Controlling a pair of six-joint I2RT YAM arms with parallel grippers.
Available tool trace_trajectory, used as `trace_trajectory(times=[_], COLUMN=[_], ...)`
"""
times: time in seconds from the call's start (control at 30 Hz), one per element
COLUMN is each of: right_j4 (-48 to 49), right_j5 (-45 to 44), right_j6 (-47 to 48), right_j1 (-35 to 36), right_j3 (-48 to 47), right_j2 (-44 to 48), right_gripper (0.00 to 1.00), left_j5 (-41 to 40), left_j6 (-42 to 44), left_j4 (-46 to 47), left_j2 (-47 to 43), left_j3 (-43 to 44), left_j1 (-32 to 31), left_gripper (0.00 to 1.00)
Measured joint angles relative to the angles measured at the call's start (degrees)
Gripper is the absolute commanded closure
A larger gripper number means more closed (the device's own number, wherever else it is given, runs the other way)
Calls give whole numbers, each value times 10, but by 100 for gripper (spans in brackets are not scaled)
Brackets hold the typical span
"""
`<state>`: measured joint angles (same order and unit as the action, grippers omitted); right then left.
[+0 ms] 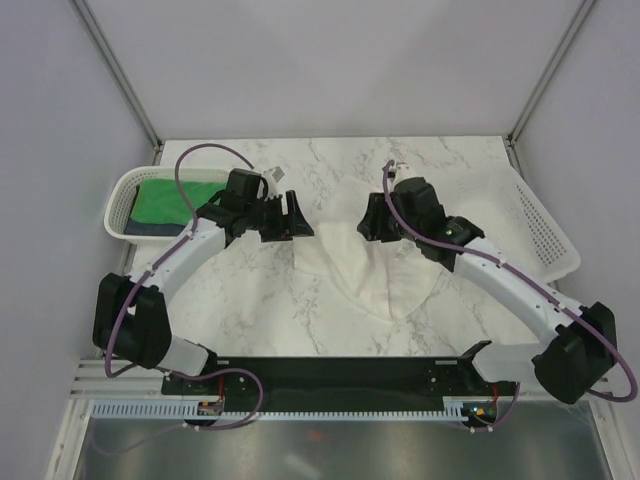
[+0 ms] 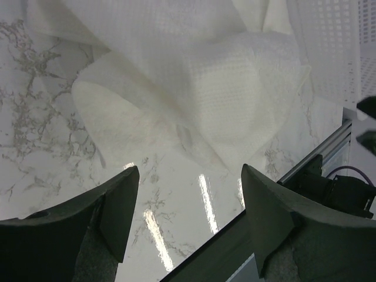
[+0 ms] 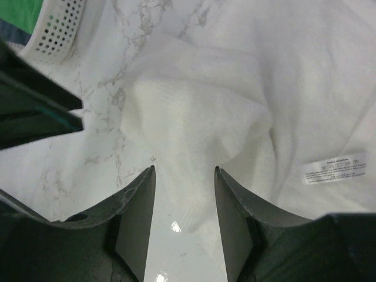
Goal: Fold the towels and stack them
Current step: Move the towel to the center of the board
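Note:
The large white towel [image 1: 372,272] lies crumpled in the middle of the marble table, its care label [image 3: 335,168] showing in the right wrist view. My left gripper [image 1: 296,216] hovers at its left edge, open, with only bare marble between the fingers [image 2: 191,176] and the white towel [image 2: 194,88] just ahead. My right gripper [image 1: 372,226] is over the towel's upper part, open [image 3: 184,170], with a fold of the white towel [image 3: 235,88] lying under and between its fingers, not pinched. The green towel [image 1: 165,202] sits on the navy towel [image 1: 150,228] in the left basket.
A white perforated basket [image 1: 122,198] holding the two small towels stands at the left edge. A second white basket [image 1: 545,235] lies tilted at the right edge. The black base rail [image 1: 340,372] runs along the near edge.

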<state>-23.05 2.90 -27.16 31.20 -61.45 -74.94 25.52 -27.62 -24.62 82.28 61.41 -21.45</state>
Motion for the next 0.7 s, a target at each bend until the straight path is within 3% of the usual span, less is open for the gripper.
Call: trace_trajectory(times=[0.23, 0.43, 0.7], right_j4=[44, 56, 77], right_j5=[-163, -336, -459], right_j6=[66, 132, 165], right_j1=[203, 367, 406], right_j3=[67, 123, 130], right_j2=[26, -28, -74], right_gripper=[39, 40, 39], left_j5=[5, 6, 13], left_j6=[-24, -47, -59], left_j4=[39, 51, 52], left_j2=[39, 44, 39], left_j3=[0, 2, 4], left_j1=[0, 17, 88], left_gripper=[22, 21, 21])
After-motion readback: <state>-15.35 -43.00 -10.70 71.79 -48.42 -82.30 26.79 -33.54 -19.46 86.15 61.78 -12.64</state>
